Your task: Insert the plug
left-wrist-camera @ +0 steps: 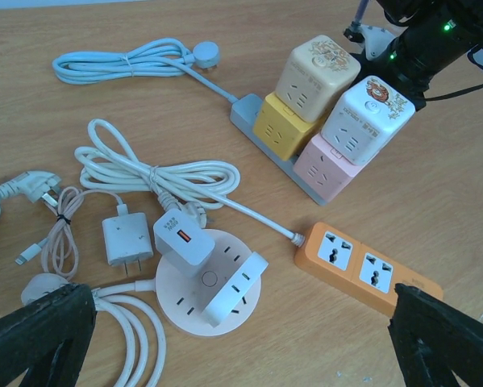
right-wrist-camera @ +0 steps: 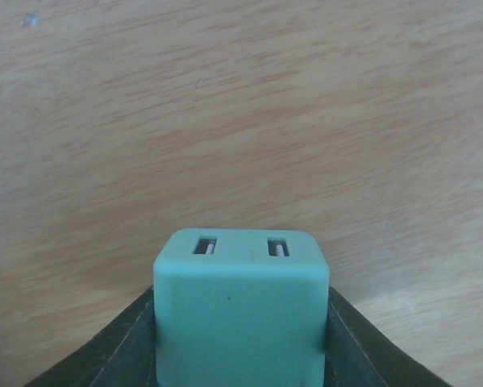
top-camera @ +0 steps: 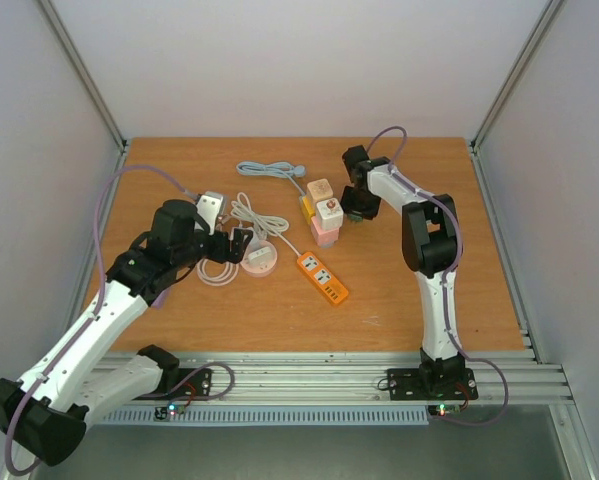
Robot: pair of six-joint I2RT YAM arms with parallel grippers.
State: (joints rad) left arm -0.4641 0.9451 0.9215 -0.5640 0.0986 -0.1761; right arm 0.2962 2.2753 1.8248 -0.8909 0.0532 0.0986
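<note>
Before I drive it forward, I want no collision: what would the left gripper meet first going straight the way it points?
The left gripper would likely meet the cube sockets on the grey strip first; depth is unclear.

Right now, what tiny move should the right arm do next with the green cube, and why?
Probably raise the green cube adapter a little above the wooden table. The right gripper's jaws press both its sides, so it looks gripped, and the grey strip of cube sockets sits right beside that arm, a likely place to carry it next.
</note>
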